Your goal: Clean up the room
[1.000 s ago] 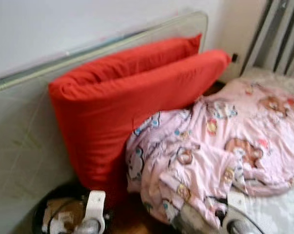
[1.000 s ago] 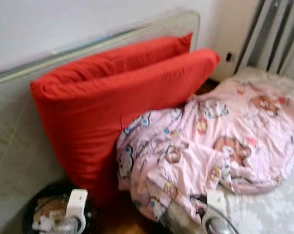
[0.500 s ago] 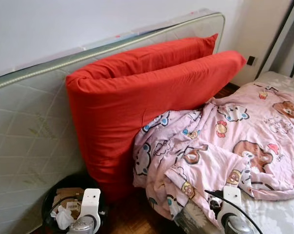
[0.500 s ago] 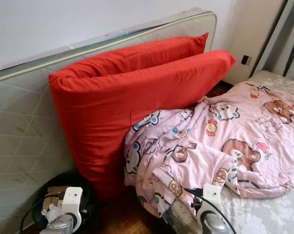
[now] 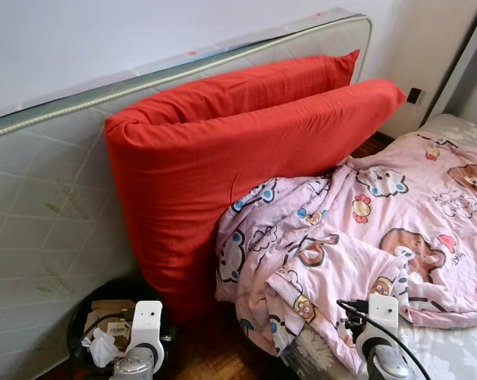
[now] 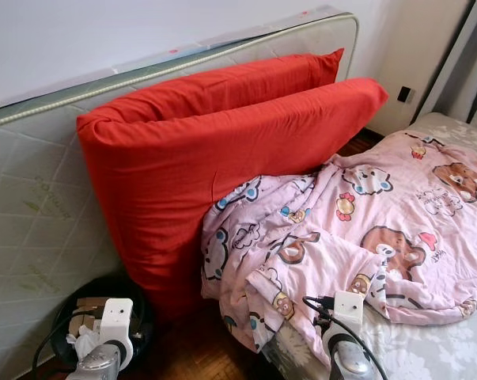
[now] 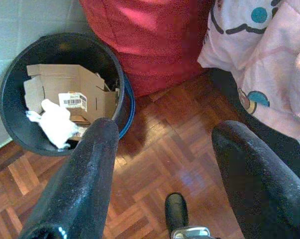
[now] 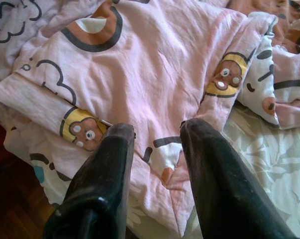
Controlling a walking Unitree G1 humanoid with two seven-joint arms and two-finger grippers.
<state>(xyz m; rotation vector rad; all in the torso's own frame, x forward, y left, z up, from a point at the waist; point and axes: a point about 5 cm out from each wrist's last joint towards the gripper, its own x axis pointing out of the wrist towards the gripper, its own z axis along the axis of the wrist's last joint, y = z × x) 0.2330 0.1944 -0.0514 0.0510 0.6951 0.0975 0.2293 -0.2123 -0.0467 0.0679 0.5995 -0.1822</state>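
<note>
Against the wall a bare mattress (image 5: 48,214) stands on edge with a folded red cushion (image 5: 222,158) leaning on it, likely parked out of the way, while the pink blanket (image 5: 365,237) lies crumpled on the bed (image 6: 428,348). Right hand (image 8: 157,134) hovers released above the blanket's folds, probably to straighten it. Left hand (image 7: 162,149) hangs released over the floor (image 7: 159,149) beside the black bin (image 7: 20,74) of cardboard scraps.

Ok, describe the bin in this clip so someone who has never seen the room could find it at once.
Start at the pale quilted mattress standing on edge against the wall, with a big red cushion leaning on it. At the cushion's foot, on the wooden parquet floor, stands the bin. It is round and black, the one open container there, holding torn cardboard and crumpled white paper.
</note>
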